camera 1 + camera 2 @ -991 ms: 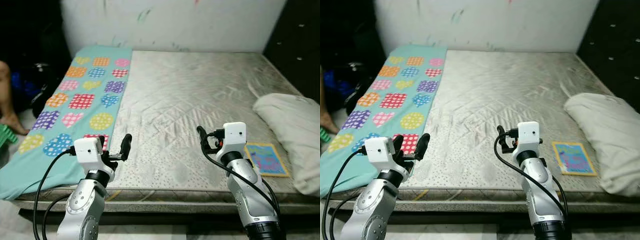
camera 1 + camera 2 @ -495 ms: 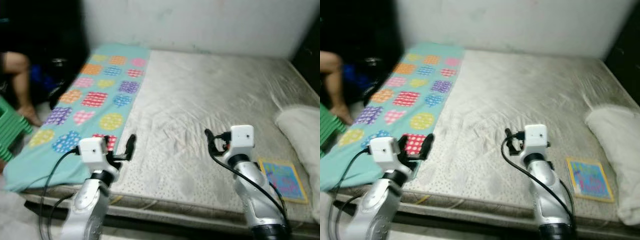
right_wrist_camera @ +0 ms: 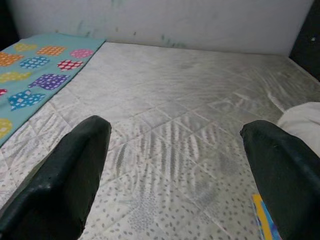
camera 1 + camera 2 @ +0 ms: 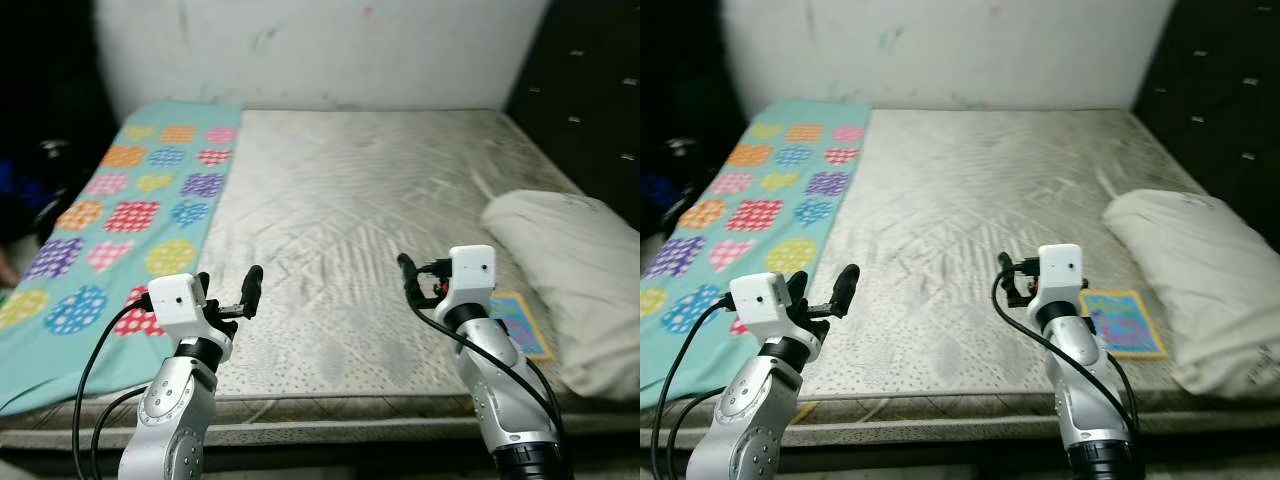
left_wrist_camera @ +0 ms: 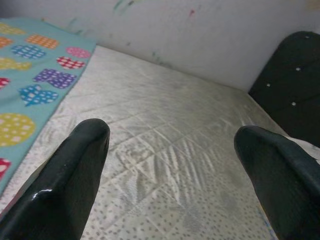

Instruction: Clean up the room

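Two hands hover above the near edge of the bed [image 4: 340,200], and neither carries anything. The left hand [image 4: 228,297] has its fingers spread apart, with bare mattress showing between them in the left wrist view. The right hand [image 4: 420,280] is likewise spread wide, its two black fingers [image 3: 60,175] standing well apart over the quilted cover.

On the bed lie three loose things. A teal blanket [image 4: 130,210] patterned with coloured hearts and circles runs along the robot's left side of the mattress, draping over the near corner. A white pillow [image 4: 565,270] sits at the right edge. A small picture book [image 4: 1118,322] lies flat between the right arm and the pillow, just beside the pillow's near end.

The step in hand looks like surveying and choosing a first item, since nothing is grasped yet. The book seems the likeliest pick: it is near the right hand and small enough for two fingers. Taking it would call for swinging that hand to the right and down, then sliding one finger under the thin cover, which lies flush on the soft mattress and may resist a clean pinch.
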Robot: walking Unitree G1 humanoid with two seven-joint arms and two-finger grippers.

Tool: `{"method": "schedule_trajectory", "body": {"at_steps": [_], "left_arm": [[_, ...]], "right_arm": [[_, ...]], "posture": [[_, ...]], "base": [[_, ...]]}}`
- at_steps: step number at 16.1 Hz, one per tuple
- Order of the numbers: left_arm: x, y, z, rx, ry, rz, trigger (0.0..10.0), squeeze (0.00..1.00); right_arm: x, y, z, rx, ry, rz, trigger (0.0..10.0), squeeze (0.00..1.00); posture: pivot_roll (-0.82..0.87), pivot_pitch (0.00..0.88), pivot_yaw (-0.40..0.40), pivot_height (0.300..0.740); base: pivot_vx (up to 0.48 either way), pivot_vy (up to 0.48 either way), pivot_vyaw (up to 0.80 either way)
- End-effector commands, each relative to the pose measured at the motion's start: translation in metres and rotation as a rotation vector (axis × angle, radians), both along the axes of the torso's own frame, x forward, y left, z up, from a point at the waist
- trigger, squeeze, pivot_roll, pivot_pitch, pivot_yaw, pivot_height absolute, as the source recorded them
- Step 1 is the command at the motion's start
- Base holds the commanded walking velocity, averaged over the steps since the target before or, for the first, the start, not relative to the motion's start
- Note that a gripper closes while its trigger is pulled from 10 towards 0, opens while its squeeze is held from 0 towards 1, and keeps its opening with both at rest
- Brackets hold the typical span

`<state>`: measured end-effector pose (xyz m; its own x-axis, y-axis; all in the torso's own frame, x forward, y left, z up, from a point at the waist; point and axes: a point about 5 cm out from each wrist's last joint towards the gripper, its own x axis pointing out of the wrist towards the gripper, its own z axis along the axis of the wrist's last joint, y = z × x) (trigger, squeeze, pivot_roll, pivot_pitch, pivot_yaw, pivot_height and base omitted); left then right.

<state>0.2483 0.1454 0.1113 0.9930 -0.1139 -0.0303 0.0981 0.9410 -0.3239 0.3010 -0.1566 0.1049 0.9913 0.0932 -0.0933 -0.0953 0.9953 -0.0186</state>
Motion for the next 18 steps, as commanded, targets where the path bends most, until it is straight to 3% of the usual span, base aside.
{"method": "schedule_trajectory", "body": {"at_steps": [1, 13, 18], "left_arm": [[0.0009, 0.0019, -0.0002, 0.001, 0.009, 0.009, 10.0, 0.00], [0.0011, -0.0012, 0.0008, -0.011, 0.004, -0.016, 10.0, 0.00], [-0.0017, -0.0046, 0.0049, -0.031, -0.042, -0.070, 10.0, 0.00]], "right_arm": [[0.0022, 0.0007, 0.0060, 0.000, -0.020, -0.003, 10.0, 0.00], [0.0017, 0.0017, 0.0040, -0.003, -0.012, 0.009, 10.0, 0.00], [0.0015, 0.0014, 0.0038, -0.015, -0.013, 0.017, 10.0, 0.00]], "posture": [[-0.08, 0.000, -0.025, 0.740], [-0.09, 0.000, -0.027, 0.740], [-0.09, 0.000, -0.029, 0.740]], "base": [[0.000, 0.412, 0.00], [0.000, 0.480, 0.00], [0.199, 0.000, 0.00]]}}
